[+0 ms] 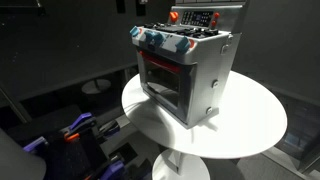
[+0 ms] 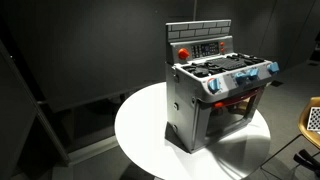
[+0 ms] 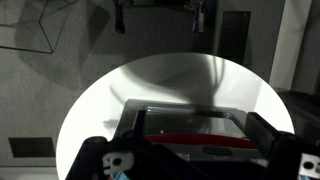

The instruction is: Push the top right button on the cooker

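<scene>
The cooker (image 1: 190,70) is a silver-grey toy stove with a dark glass oven door, blue front knobs and a raised back panel (image 1: 205,14) with a red knob and red buttons. It stands on a round white table (image 1: 255,120). It shows in both exterior views (image 2: 215,95), with a large red knob on the panel's left (image 2: 183,50) and small red buttons on its right. My gripper (image 1: 133,6) hangs at the top edge, above the cooker's front and apart from it. In the wrist view my gripper (image 3: 195,165) is open and empty, its fingers either side of the oven door (image 3: 190,125) below.
The table's edge (image 3: 85,120) drops to a dark floor. Blue and purple equipment (image 1: 75,130) sits low beside the table. A white disc (image 1: 97,87) lies on the floor under the table. A tan object (image 2: 312,118) stands off the table's side. Dark curtains surround the scene.
</scene>
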Robot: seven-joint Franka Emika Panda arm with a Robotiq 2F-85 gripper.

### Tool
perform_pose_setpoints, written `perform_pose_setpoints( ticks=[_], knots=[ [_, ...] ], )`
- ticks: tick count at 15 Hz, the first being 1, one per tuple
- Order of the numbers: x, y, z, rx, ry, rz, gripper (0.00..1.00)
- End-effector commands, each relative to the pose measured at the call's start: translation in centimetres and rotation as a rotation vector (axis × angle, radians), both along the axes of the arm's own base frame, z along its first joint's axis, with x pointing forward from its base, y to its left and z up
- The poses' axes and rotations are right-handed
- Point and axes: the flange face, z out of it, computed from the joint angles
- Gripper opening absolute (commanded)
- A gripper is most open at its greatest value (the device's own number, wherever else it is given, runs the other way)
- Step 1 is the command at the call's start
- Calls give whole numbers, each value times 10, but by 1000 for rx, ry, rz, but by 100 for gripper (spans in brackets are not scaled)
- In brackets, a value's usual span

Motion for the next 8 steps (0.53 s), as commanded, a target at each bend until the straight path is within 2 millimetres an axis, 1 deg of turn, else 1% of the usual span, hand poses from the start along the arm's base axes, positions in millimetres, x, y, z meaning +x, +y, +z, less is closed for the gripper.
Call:
perform_pose_setpoints(
  ticks=[1,8],
  knots=[
    [0,0,1,0,1,0,100],
    [2,0,3,0,-3,0,100]
  ],
)
